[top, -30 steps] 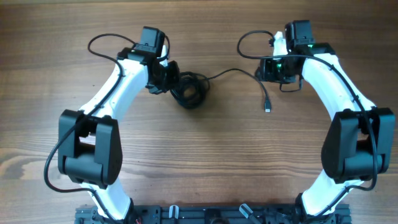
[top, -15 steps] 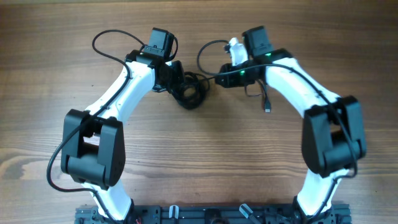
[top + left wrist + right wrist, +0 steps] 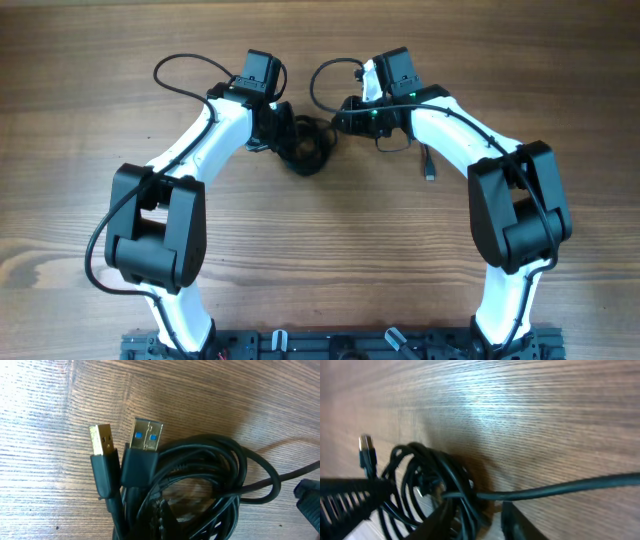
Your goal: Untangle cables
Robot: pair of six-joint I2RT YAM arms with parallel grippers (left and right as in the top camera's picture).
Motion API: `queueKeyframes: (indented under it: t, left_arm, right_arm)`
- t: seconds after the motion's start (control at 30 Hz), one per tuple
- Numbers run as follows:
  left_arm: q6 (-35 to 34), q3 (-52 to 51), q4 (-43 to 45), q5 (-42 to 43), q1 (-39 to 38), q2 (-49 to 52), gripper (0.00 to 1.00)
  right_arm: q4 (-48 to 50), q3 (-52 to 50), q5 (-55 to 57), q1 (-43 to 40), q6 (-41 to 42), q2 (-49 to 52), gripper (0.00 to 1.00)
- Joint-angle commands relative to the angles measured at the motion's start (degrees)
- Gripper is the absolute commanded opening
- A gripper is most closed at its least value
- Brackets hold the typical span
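Grasping step: left gripper (image 3: pixel 279 128) sits closed against the cables (image 3: pixel 305 148), hold unconfirmed; right gripper (image 3: pixel 479 514) is part open, still approaching one strand. Next move: close, then draw that strand clear.

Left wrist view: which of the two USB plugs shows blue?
The silver plug, right of the pair: two blue windows in its shell, on the wider black housing. The gold plug beside it shows no blue.

Wooden tabletop (image 3: pixel 60 200): mid-brown, grain running horizontally, fills the overhead view. Soft pale glare (image 3: pixel 485 415) on the wood, right wrist view.
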Motion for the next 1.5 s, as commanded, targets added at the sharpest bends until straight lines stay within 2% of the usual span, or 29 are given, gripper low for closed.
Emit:
queueKeyframes:
  t: [0.0, 0.07, 0.2, 0.37, 0.77, 0.8, 1.0, 1.3, 1.37, 1.43, 1.47]
  left_arm:
    - [-0.57, -0.57, 0.17, 1.16, 0.37, 0.44, 0.04]
    - [-0.55, -0.57, 0.17, 1.36, 0.39, 0.44, 0.04]
    - [-0.11, -0.57, 0.26, 1.36, 0.44, 0.44, 0.04]
    - [0.09, -0.57, 0.57, 1.36, 0.44, 0.44, 0.05]
    - [0.11, -0.57, 0.61, 1.33, 0.44, 0.44, 0.05]
    - [0.11, -0.57, 0.61, 1.36, 0.44, 0.44, 0.06]
    - [0.11, -0.57, 0.63, 1.36, 0.42, 0.44, 0.12]
    - [0.11, -0.57, 0.63, 1.33, 0.42, 0.44, 0.10]
    - [0.17, -0.57, 0.63, 1.33, 0.42, 0.44, 0.09]
    - [2.49, -0.57, 0.83, 1.55, 0.42, 0.44, 0.08]
    - [3.58, -0.57, 1.01, 1.55, 0.42, 0.44, 0.08]
  right_arm:
    - [0.09, -0.31, -0.37, 2.27, 1.86, 1.07, 0.34]
    - [-0.33, -0.31, 0.76, 3.28, -0.70, 1.07, 0.38]
    - [-1.31, -0.31, 7.19, 4.17, -0.35, 1.07, 0.39]
    - [-1.36, -0.31, 10.12, 4.17, -0.37, 1.07, 0.38]
    - [-2.54, -0.31, 10.25, 4.20, -0.39, 1.09, 0.36]
    - [-2.67, -0.31, 10.27, 4.20, -0.39, 1.09, 0.34]
    - [-3.43, -0.31, 10.27, 4.31, -0.39, 1.09, 0.33]
    - [-2.10, -0.31, 10.27, 5.68, -0.39, 3.78, 0.32]
    - [-2.03, -0.31, 10.27, 5.68, -0.44, 4.44, 0.27]
    - [-2.05, -0.31, 10.25, 5.68, -0.79, 4.50, 0.17]
    - [-2.05, -0.28, 10.23, 5.66, -0.94, 4.46, 0.08]
